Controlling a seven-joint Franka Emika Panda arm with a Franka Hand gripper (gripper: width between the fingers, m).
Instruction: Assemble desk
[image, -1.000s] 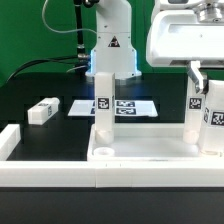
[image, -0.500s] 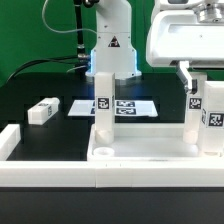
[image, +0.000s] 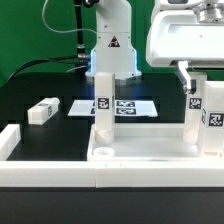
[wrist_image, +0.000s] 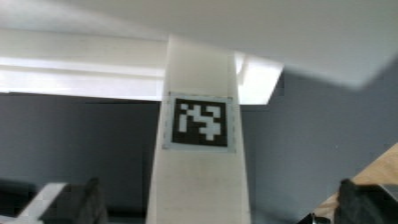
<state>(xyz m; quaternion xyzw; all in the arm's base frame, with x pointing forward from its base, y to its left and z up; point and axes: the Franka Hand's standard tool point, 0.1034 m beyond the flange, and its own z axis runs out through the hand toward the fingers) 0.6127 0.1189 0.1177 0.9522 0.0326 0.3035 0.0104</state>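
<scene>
Exterior view, nearest first: a long low white rail (image: 50, 172) crosses the front of the black worktop (image: 60, 130); just behind it lies the desk panel (image: 140, 152), raised rim upward; a tagged first leg post (image: 103, 118) stands upright in the panel toward the exterior view's left; a second leg post (image: 197, 118) stands upright toward the exterior view's right, with a third post (image: 215, 120) just beside it at the frame edge; the pincer (image: 198, 78) hangs at the third post's top, released; in the wrist view its dark fingers (wrist_image: 54, 200) sit spread clear on either side of that tagged post; farther back a loose post (image: 42, 110) lies flat, well apart; beyond lies the marker board (image: 125, 105); the arm's base (image: 110, 55) stands behind.
</scene>
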